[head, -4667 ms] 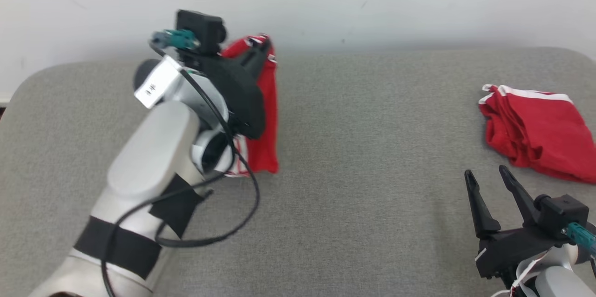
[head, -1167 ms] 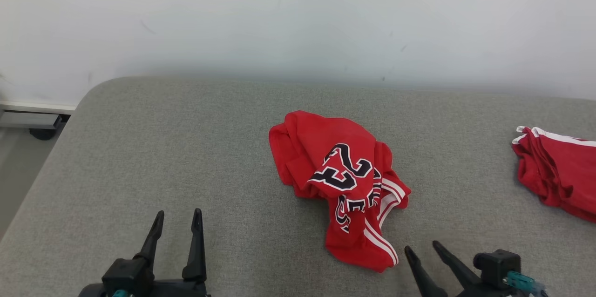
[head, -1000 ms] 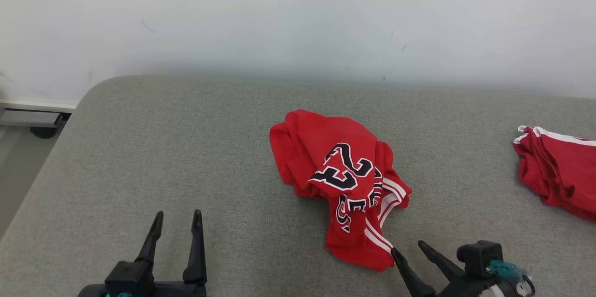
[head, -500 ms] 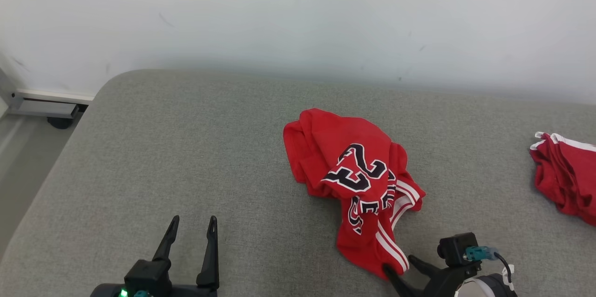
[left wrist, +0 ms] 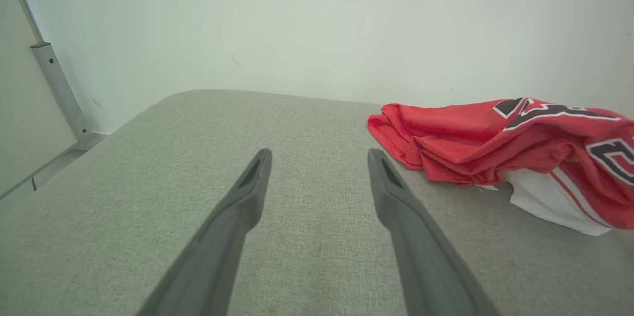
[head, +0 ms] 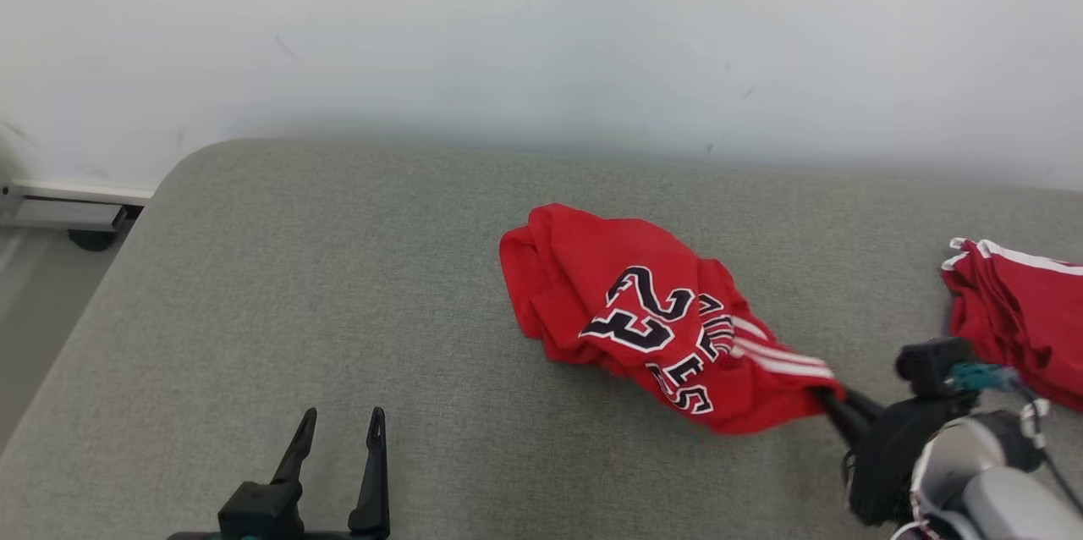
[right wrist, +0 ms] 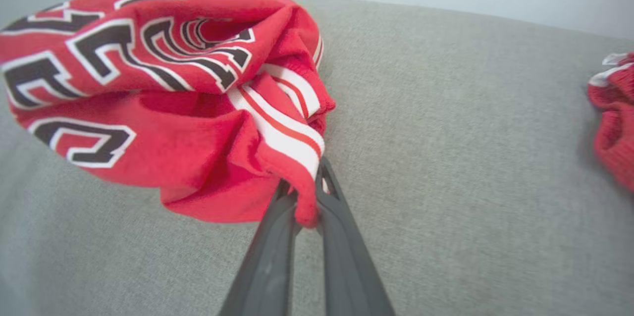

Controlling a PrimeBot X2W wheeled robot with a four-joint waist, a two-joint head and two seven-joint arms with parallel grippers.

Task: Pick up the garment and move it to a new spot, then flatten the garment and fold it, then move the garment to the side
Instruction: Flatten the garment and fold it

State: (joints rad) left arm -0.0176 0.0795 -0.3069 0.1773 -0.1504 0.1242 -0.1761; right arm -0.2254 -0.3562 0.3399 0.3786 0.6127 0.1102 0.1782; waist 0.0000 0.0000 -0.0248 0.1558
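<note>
Wall [head: 541, 32]: pale and plain; runs behind the far edge of the padded surface.
Padded surface [head: 296, 286]: grey woven fabric with a rounded far-left corner; carries both pieces of clothing.
Garment [head: 643, 311]: red jersey with black, white-edged numerals and letters; lies crumpled near the middle of the padded surface, somewhat right of centre; its white-striped edge is drawn out toward the right pincer; seen from the left wrist [left wrist: 470, 132] it lies ahead and to the right of the open fingers, well apart from them.
Second red garment [head: 1015, 311]: bunched at the right edge with white trim; apart from the jersey.
Right pincer [head: 833, 400]: closed tight on the striped edge of the garment; from the right wrist [right wrist: 304, 192] the fabric is pinched between both fingers.
Left pincer [head: 340, 421]: spread wide and holding nothing; low at the near left, over bare fabric [left wrist: 319, 157].
</note>
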